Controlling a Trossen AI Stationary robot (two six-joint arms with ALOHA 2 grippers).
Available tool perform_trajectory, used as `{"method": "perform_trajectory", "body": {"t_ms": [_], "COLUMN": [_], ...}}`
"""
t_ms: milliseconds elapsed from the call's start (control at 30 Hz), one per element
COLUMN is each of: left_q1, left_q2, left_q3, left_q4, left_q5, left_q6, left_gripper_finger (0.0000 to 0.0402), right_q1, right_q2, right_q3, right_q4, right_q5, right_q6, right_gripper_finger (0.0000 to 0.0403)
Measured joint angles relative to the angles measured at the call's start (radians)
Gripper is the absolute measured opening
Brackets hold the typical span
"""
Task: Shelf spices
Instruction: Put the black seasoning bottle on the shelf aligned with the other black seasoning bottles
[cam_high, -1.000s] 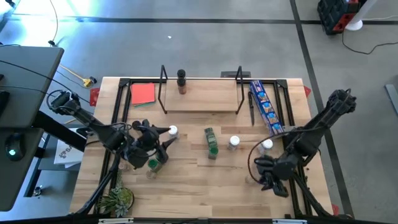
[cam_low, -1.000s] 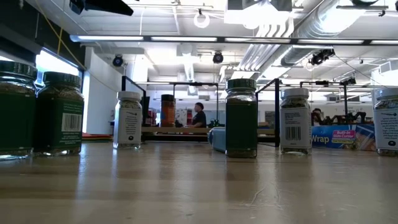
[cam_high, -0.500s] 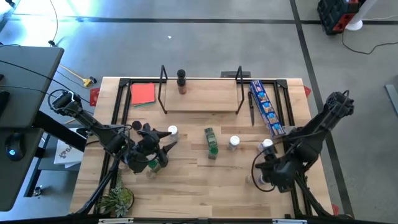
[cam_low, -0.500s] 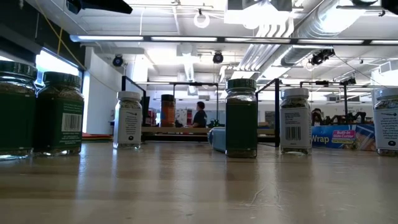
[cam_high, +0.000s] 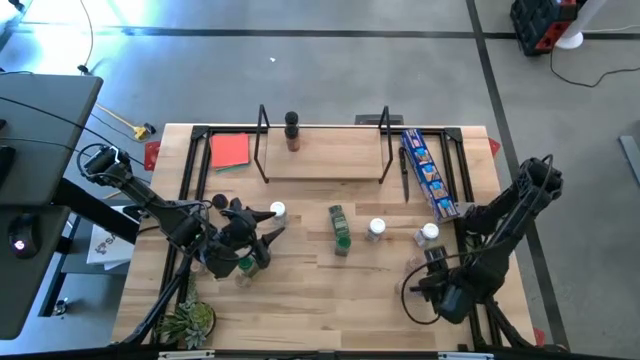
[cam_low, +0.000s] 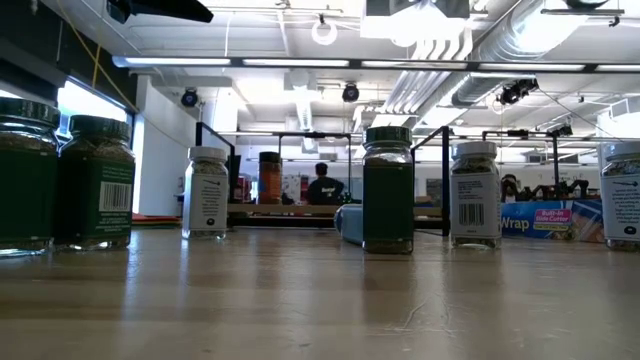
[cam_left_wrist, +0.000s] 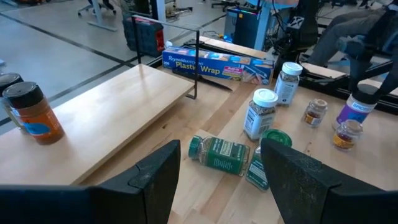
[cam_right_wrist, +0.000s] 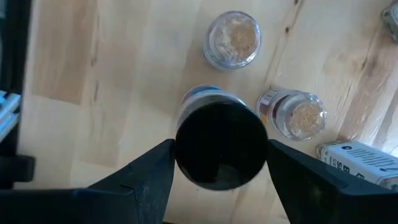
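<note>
High view, left to right: left gripper (cam_high: 243, 238) spread over green-lidded jars (cam_high: 243, 264); shelf (cam_high: 325, 155) holding two dark-lidded jars (cam_high: 291, 130); right gripper (cam_high: 425, 287) spread around a black-lidded jar (cam_right_wrist: 221, 145), near edge. I judge pickup in hand. Next I close squarely, lift, carry shelfward.

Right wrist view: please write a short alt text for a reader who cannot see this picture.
Looking straight down, the right gripper holds its two dark fingers open on either side of a black-lidded spice jar standing on the wooden table. Two clear-topped jars stand beyond it, and a white jar lies at the edge.
</note>
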Motion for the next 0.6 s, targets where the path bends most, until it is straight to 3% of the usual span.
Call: {"method": "perform_trajectory", "body": {"t_ms": [267,433,600], "left_q1": [0.000,0.000,0.000], "left_q2": [0.000,0.000,0.000], "left_q3": [0.000,0.000,0.000], "left_q4": [0.007,0.014,0.036], "left_q5": [0.008,0.006,0.006], "left_q6": [-0.008,-0.008,0.009], "left_gripper_finger": [0.0218,0.0218,0.0218], "right_q1": [-0.009,-0.021,-0.070], "right_q2": [0.043,0.040,0.042], "right_q3": [0.000,0.009,0.106], "right_q4": [0.051,0.096,0.041], "right_q5": [0.010,-0.002,-0.059], "right_q6": [-0.034,0.009,0.051], "right_gripper_finger": [0.0243,0.0192,0.0188]}}
